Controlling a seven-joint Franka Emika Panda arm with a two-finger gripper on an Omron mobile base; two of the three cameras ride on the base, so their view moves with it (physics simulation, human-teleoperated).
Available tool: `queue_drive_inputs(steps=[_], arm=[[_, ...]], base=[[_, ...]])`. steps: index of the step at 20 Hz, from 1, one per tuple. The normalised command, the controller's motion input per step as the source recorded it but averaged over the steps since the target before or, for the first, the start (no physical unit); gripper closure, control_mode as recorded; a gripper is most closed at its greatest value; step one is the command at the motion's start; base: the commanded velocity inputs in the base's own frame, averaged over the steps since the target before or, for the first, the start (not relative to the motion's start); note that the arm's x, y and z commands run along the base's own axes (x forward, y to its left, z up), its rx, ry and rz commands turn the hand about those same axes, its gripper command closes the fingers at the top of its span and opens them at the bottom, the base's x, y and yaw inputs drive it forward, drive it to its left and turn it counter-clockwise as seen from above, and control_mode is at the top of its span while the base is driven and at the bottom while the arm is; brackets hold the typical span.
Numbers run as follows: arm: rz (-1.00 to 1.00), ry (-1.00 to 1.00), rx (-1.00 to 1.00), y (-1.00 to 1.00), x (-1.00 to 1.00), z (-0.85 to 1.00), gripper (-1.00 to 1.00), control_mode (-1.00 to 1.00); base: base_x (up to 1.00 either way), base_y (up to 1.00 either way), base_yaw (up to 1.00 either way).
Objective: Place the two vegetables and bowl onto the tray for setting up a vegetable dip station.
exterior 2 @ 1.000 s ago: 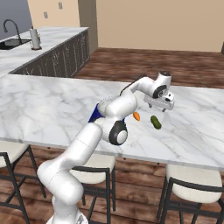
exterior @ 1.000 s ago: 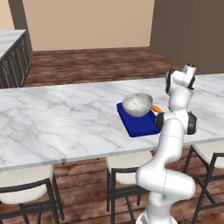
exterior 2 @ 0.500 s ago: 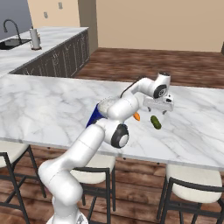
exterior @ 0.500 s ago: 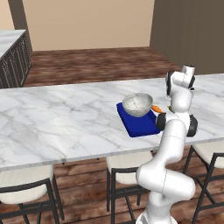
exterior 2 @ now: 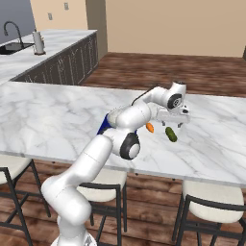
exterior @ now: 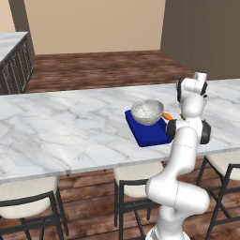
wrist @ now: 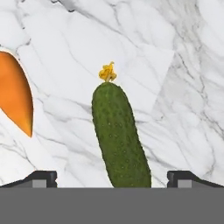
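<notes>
A long white marble surface [exterior: 56,126] runs across the kitchen, with dark-framed stools [exterior: 28,201] tucked under its near edge and a wooden floor beyond. In the left base view, moving from left to right, the marble lies bare until the deep-blue tray [exterior: 149,131], which sits flat near the robot's side of the surface. The grey-white speckled bowl [exterior: 147,111] rests on the far part of the tray, upright, its rim reaching toward the tray's edges. Just to the right of the tray, the tip of the orange carrot [exterior: 167,116] lies on the marble, partly hidden behind the white arm. In the right base view, a sink counter with a tap [exterior 2: 12,33] stands far to the left, and a sliver of the blue tray [exterior 2: 103,126] peeks out behind the arm's elbow. Further right the carrot [exterior 2: 150,128] lies on the marble, and just beside it, still further right, lies the dark green cucumber [exterior 2: 170,134], the two close but apart. The gripper [exterior 2: 175,123] hangs just above these vegetables. In the hand view the carrot [wrist: 16,94] fills the left edge, and the cucumber [wrist: 120,133] lies in the middle with a small yellow blossom at its far end. The gripper [wrist: 113,178] has its two dark fingertips [wrist: 41,177] spread wide, one on each side of the cucumber, holding nothing.
</notes>
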Motion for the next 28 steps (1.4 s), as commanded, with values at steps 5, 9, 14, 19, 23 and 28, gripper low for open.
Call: queue_drive_inputs(steps=[5, 9, 14, 19, 23, 28], arm=[[0.15, 0.00, 0.00, 0.00, 0.00, -0.20, -1.00, -1.00], [0.12, 0.00, 0.00, 0.00, 0.00, -0.10, -1.00, -1.00], [0.09, 0.00, 0.00, 0.00, 0.00, -0.11, -1.00, -1.00], [0.08, 0.00, 0.00, 0.00, 0.00, -0.24, -1.00, -1.00], [0.06, 0.00, 0.00, 0.00, 0.00, -0.32, -1.00, -1.00], [0.02, 0.00, 0.00, 0.00, 0.00, -0.18, -1.00, -1.00]], base=[[0.00, 0.00, 0.00], [0.00, 0.00, 0.00], [0.00, 0.00, 0.00], [0.00, 0.00, 0.00], [0.00, 0.00, 0.00], [0.00, 0.00, 0.00]])
